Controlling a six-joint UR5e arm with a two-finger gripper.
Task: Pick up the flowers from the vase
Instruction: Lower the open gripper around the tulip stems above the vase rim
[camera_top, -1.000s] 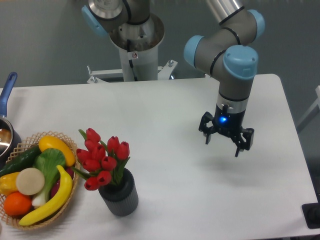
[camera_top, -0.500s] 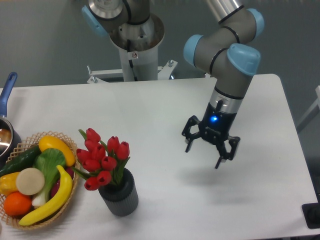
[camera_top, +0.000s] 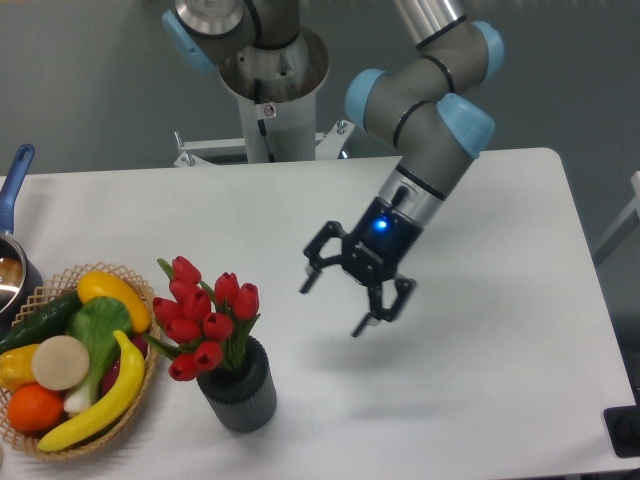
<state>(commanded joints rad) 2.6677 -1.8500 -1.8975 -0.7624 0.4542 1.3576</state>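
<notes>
1. Behind the white table (camera_top: 300, 215) is a plain grey wall, with the arm's metal base column at the back edge. The tabletop looks smooth and matte, and the only view is the fixed camera.

2. Near the front left edge stands the vase (camera_top: 240, 388), a short dark grey cylinder with vertical ribs. The flowers (camera_top: 205, 318) are seated in it: red tulip buds, smooth and plastic-looking, on green stems and leaves, leaning slightly left.

3. Just left of the vase is a woven wicker basket (camera_top: 128, 283) of glossy fruit and vegetables, and a dark pot with a blue handle (camera_top: 17, 175) shows at the left edge.

4. The gripper (camera_top: 340, 303) hangs in the air above the table, right of the flowers and clear of them, tilted leftward, its black fingers spread wide with nothing between them.

5. The step in hand looks like the approach. To do it well, I would bring the spread fingers in around the bunched stems just above the vase mouth, not around the buds, which would likely splay or slip.

6. Lifting straight up along the vase's axis should help, since the vase seems light enough to tip or drag along.
</notes>
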